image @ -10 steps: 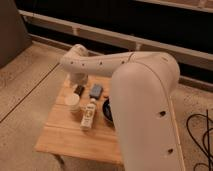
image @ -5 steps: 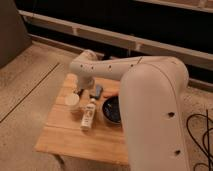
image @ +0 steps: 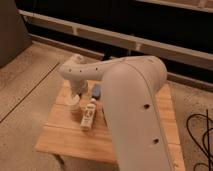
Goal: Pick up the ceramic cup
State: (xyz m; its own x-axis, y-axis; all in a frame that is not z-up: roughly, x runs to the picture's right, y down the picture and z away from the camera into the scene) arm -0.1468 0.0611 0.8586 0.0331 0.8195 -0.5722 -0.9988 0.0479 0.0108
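The ceramic cup (image: 74, 106) is small, squat and cream, and sits on the left part of the wooden table (image: 60, 136). My gripper (image: 77, 98) hangs at the end of the white arm (image: 130, 105), right above the cup and reaching down to its rim. The gripper hides only the back of the cup's top. A white labelled bottle (image: 88, 114) lies just right of the cup.
A small blue object (image: 96, 91) lies behind the bottle. The big white arm covers the table's right half, and the dark bowl is hidden behind it. A dark wall with a pale ledge (image: 125, 40) runs behind the table. Black cables (image: 200, 140) lie on the floor at right.
The arm has swung further over the table and now covers the dark bowl. The gripper has come down from behind the cup to right over it.
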